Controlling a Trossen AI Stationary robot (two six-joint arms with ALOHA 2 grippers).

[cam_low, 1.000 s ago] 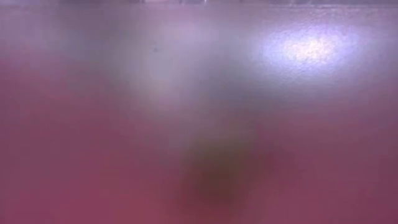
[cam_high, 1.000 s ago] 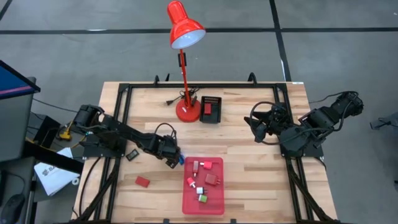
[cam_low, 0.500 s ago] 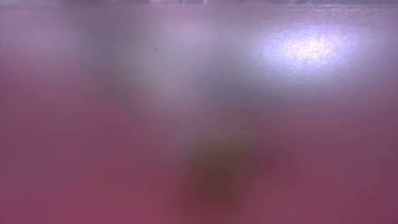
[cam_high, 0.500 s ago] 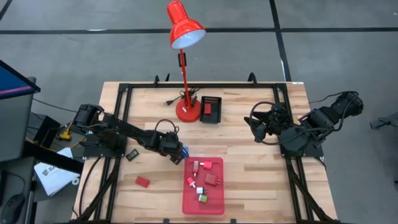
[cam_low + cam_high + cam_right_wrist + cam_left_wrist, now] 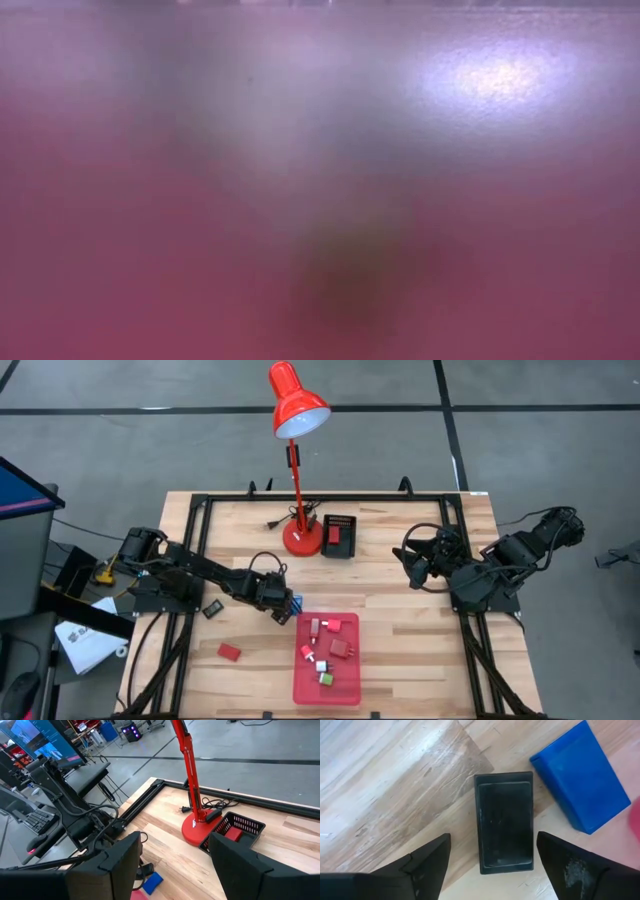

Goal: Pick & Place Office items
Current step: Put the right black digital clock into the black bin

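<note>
My left gripper (image 5: 287, 605) hangs open just off the red tray's (image 5: 345, 688) far-left corner. In its wrist view (image 5: 490, 865) a flat black rectangular piece (image 5: 505, 822) lies on the wood between the two fingers, which stand on either side without touching it. A blue block (image 5: 580, 775) lies beside it (image 5: 297, 603). The tray holds several small red, white and green pieces (image 5: 330, 645). A red block (image 5: 230, 652) and a small black piece (image 5: 212, 610) rest on the table to the left. My right gripper (image 5: 175, 870) waits open at the right (image 5: 415, 565).
A tall red desk lamp (image 5: 302, 538) stands at the far middle, with a black basket (image 5: 338, 536) beside its base. A black frame (image 5: 200, 510) runs round the tabletop. Bare wood lies between the tray and my right arm. The low view is a pink blur.
My left gripper has moved a short way toward the table's right and far side, closer to the tray's far-left corner, and has kept still for the last half second. My right arm has not moved.
</note>
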